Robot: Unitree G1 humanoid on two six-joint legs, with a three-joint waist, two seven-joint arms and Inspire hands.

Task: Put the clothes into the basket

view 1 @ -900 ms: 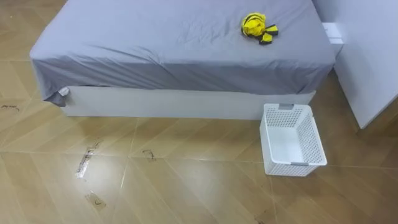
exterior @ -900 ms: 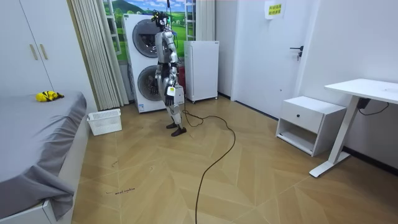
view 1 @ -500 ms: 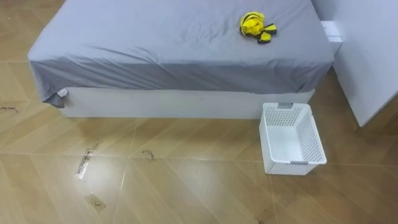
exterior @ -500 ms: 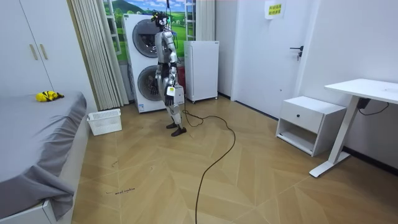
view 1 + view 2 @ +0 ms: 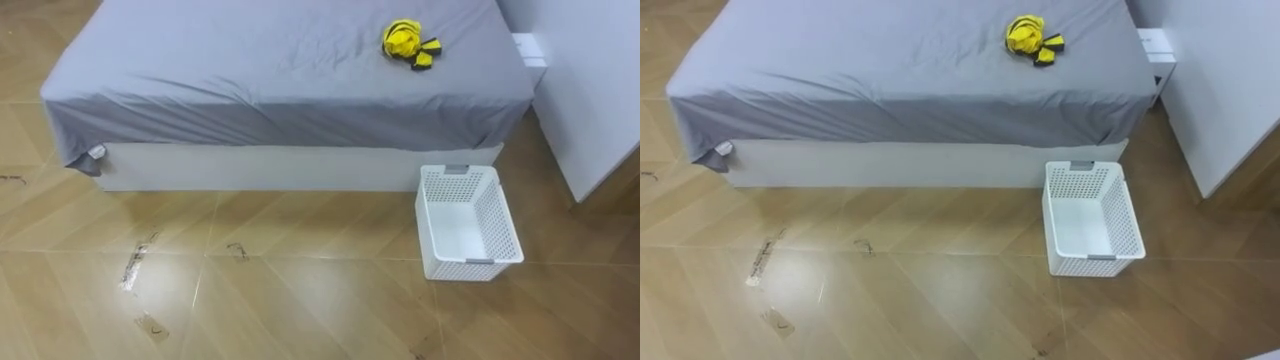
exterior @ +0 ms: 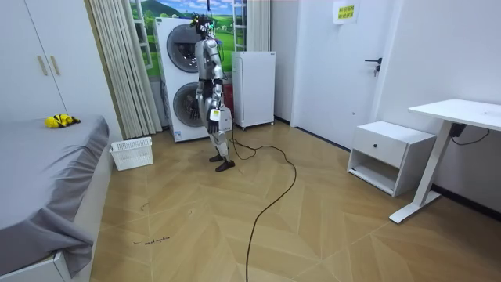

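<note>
Lying crumpled on smooth grey bed (image 5: 250, 60): yellow-black clothes (image 5: 405, 42); perforated white basket (image 5: 470, 271) beside; both hands open.

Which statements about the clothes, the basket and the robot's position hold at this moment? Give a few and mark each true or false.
1. The yellow-and-black clothes lie on the bed. True.
2. The basket already holds clothes. False: it is empty.
3. The basket stands on the floor close to the bed's side. True.
4. The robot bends over the bed. False: the room view shows it standing upright in front of the stacked washing machines, well away from the bed.
</note>
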